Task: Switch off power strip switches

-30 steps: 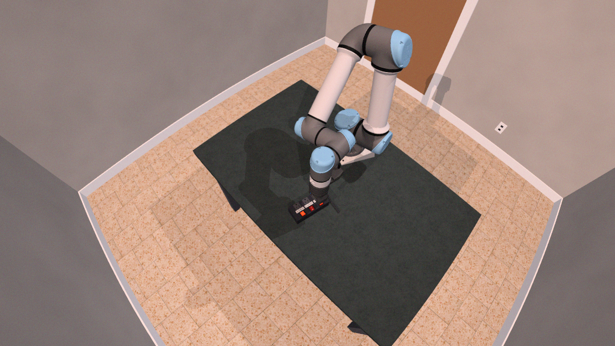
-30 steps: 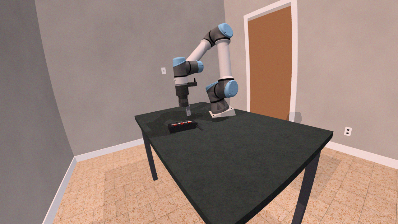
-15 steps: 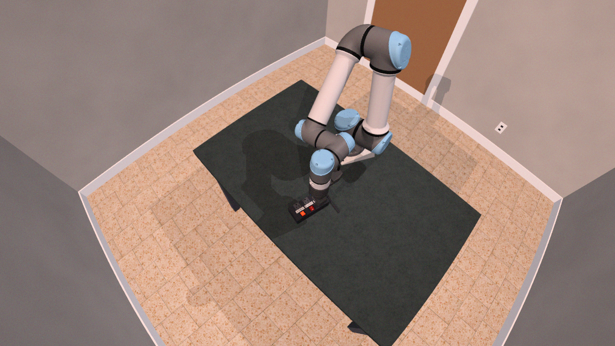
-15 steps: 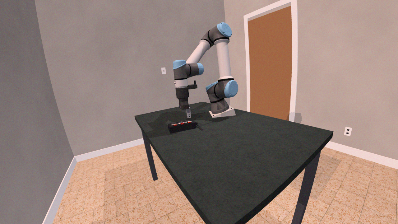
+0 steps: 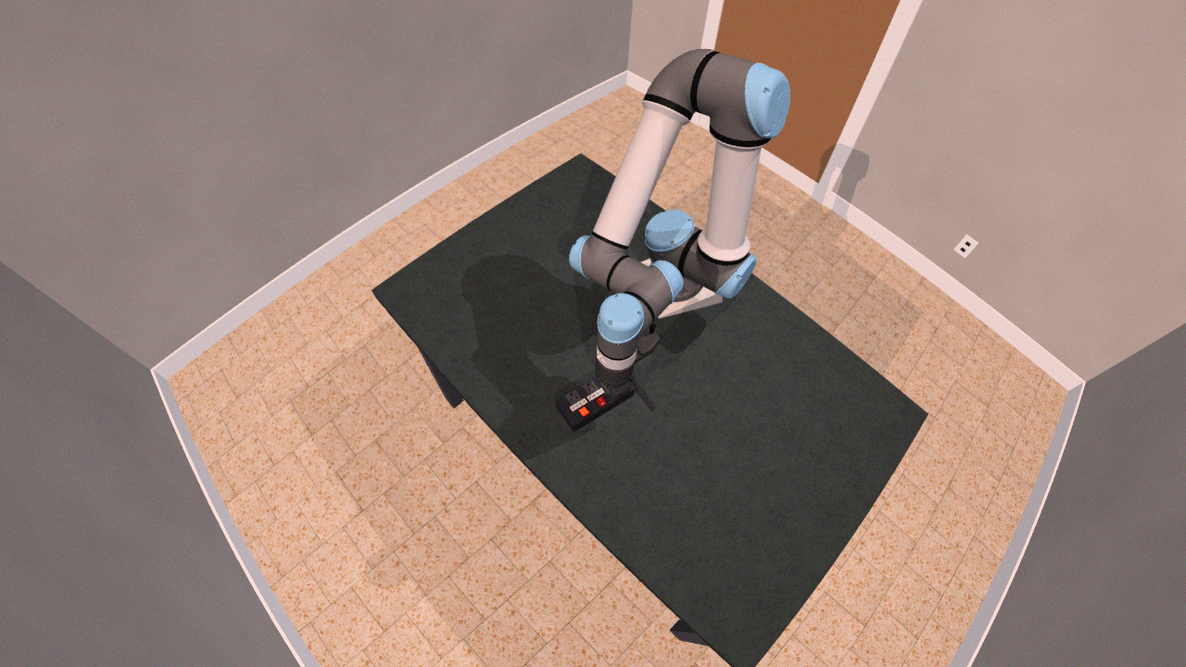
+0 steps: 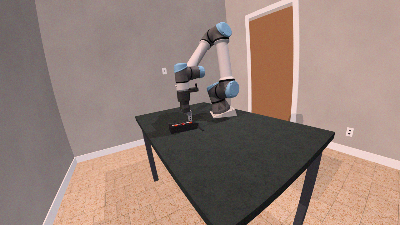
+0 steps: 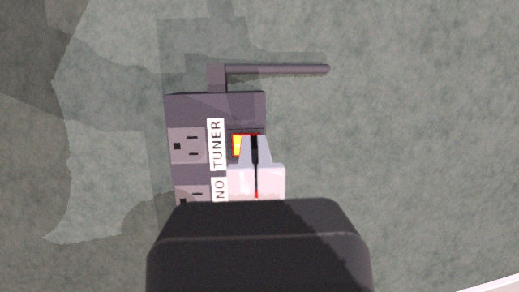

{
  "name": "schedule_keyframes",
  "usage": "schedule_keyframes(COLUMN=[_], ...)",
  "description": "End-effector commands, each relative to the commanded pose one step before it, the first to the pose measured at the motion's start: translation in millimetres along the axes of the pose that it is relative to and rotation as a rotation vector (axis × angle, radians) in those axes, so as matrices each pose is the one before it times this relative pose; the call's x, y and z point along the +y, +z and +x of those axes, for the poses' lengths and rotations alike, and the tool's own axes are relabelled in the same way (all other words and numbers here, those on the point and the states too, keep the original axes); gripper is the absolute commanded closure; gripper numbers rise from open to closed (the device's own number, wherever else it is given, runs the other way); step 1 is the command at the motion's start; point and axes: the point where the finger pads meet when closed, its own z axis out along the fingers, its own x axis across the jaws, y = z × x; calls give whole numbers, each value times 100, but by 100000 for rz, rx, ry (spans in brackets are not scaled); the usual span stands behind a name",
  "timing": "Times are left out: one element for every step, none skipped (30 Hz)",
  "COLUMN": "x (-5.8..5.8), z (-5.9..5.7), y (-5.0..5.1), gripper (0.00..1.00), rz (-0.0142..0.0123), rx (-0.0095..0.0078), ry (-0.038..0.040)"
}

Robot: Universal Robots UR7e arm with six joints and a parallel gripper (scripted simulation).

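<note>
Above the TUNER end of the strip, the gripper points down, its fingers pressed together with nothing between them. The fingertips overlap the outer side of the TUNER switch, whose inner part glows yellow beside its label; whether they touch it cannot be told. The step in hand is judged to be pressing this switch off. It calls for a straight, gentle push on the half that rocks it over, closed fingers serving as one blunt probe, then a lift straight up once the rocker settles; a sideways drag could slide or tip the strip. The middle switch, presumably PIANO, looks darker red from above and may be off already, a point to check after the lift. The end switch, bright orange, is to be left alone. The strip lies flat on the counter, sockets up. From its TUNER end the cord juts out, to be avoided on withdrawal.
</note>
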Motion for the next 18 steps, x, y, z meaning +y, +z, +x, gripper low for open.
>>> schedule_keyframes(x=[41, 0, 0, 0, 0, 0, 0, 0, 0, 0, 0, 0, 0, 0, 0, 0, 0, 0], z=[16, 0, 0, 0, 0, 0, 0, 0, 0, 0, 0, 0, 0, 0, 0, 0, 0, 0], y=[370, 64, 58, 51, 44, 37, 31, 25, 0, 0, 20, 15, 10, 6, 3, 1, 0, 0], gripper=[100, 100, 100, 100, 100, 100, 100, 100, 100, 100, 100, 100, 100, 100, 100, 100, 100, 100], rz=[-126, 0, 0, 0, 0, 0, 0, 0, 0, 0, 0, 0, 0, 0, 0, 0, 0, 0], rx=[47, 0, 0, 0, 0, 0, 0, 0, 0, 0, 0, 0, 0, 0, 0, 0, 0, 0], ry=[5, 0, 0, 0, 0, 0, 0, 0, 0, 0, 0, 0, 0, 0, 0, 0, 0, 0])
